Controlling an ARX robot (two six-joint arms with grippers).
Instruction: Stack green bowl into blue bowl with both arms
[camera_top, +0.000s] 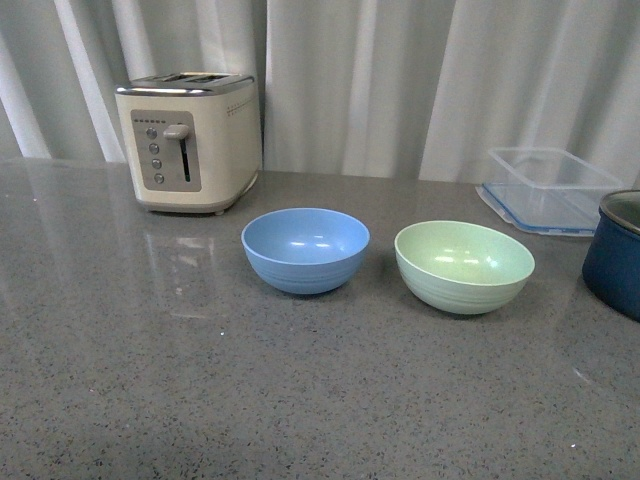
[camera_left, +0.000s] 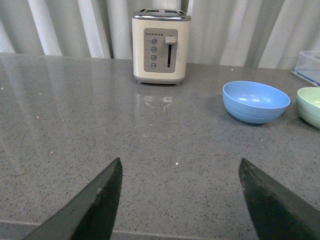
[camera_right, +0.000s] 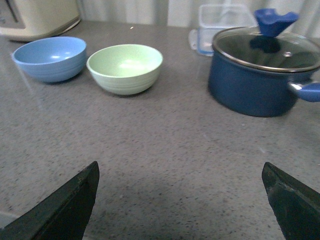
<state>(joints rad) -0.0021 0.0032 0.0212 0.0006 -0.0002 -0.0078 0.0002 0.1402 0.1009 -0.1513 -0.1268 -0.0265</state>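
The blue bowl (camera_top: 305, 249) stands upright and empty on the grey counter, left of the green bowl (camera_top: 464, 265), which is also upright and empty; a small gap separates them. Neither arm shows in the front view. My left gripper (camera_left: 180, 167) is open and empty low over the counter's near edge, with the blue bowl (camera_left: 255, 101) far ahead and the green bowl (camera_left: 310, 106) at the frame's edge. My right gripper (camera_right: 180, 172) is open and empty, with the green bowl (camera_right: 125, 68) and blue bowl (camera_right: 50, 58) well ahead of it.
A cream toaster (camera_top: 189, 141) stands at the back left. A clear plastic container (camera_top: 548, 188) sits at the back right. A dark navy pot (camera_top: 615, 254) with a glass lid (camera_right: 265, 50) stands right of the green bowl. Curtains hang behind the counter.
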